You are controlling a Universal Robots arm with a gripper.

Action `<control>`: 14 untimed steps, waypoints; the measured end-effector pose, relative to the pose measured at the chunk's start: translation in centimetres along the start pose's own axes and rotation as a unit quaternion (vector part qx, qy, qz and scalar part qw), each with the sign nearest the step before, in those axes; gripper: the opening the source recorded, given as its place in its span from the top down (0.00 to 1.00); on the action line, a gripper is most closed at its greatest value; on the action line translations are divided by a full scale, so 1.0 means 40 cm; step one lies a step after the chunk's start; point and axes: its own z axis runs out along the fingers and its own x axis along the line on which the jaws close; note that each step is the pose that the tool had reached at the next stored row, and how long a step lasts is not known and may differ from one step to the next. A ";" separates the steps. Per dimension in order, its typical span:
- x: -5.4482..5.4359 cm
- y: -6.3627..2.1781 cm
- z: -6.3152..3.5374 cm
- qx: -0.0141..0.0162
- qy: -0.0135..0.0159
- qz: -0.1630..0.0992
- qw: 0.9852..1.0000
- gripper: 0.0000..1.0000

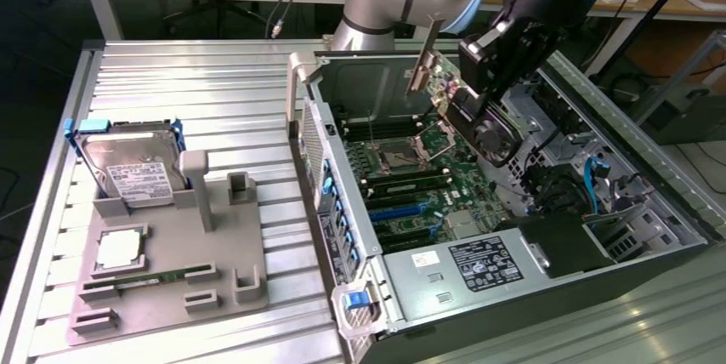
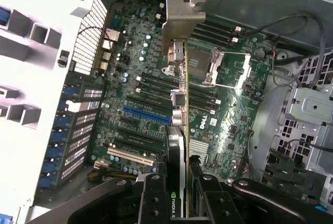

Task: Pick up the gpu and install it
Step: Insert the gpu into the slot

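The gpu (image 2: 178, 109) hangs inside the open case (image 1: 635, 241), above the motherboard (image 2: 229, 114) and not touching it, with its silver bracket at the end far from the wrist; in my judgement, if the card comes down out of line with the blue slot (image 2: 146, 115), its edge could strike the board, or the bracket could catch the case wall; the thin card may also tilt; the jaws stand narrow, clamped on the card's two faces.

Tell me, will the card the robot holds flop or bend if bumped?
Probably stiff: the gpu sticks straight out of the gripper without sagging. Likely light, since a pinch at one end holds it. Perhaps fragile: small parts sit along its thin board by the metal bracket.
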 end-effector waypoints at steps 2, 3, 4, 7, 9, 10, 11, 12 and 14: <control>0.000 0.000 0.000 0.000 0.000 -0.002 1.000 0.73; 0.000 0.000 0.000 0.000 0.000 -0.003 1.000 0.73; 0.000 0.000 0.000 0.000 0.000 -0.005 1.000 0.73; 0.000 0.000 0.000 0.000 0.000 -0.010 1.000 0.73; 0.000 0.000 0.000 0.000 0.000 -0.012 1.000 0.73; 0.000 0.000 0.000 0.000 0.001 -0.013 1.000 0.73; 0.000 0.000 0.000 0.000 0.001 -0.015 1.000 0.73; 0.000 0.000 0.000 0.000 0.001 -0.023 1.000 0.73; 0.000 0.000 0.000 -0.001 0.002 -0.037 0.999 0.73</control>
